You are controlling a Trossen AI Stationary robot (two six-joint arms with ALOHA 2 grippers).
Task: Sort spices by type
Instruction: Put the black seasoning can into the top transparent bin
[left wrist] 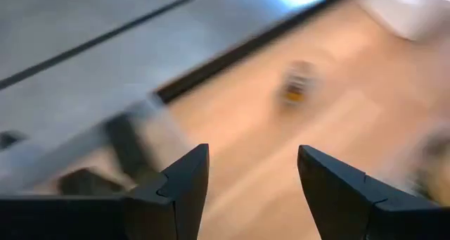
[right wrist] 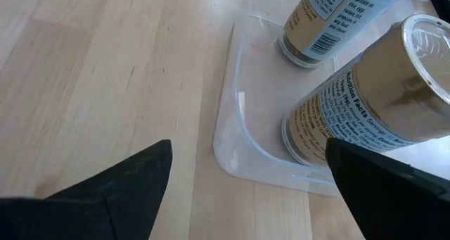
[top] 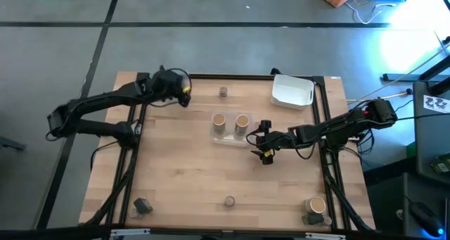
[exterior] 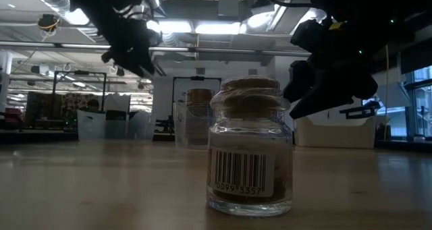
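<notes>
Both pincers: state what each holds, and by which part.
Nothing held. The left pincer is open over the table's far edge; the right pincer is open beside the clear tray of tan cylinders.

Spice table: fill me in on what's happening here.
Two tan cylinders stand in a clear tray mid-table. The right gripper sits just beside that tray, jaws open and empty. The left gripper is over the far-left part of the table, jaws open, with a small jar nearby. Another small jar, a dark jar and a third tan cylinder wait along the near edge.
</notes>
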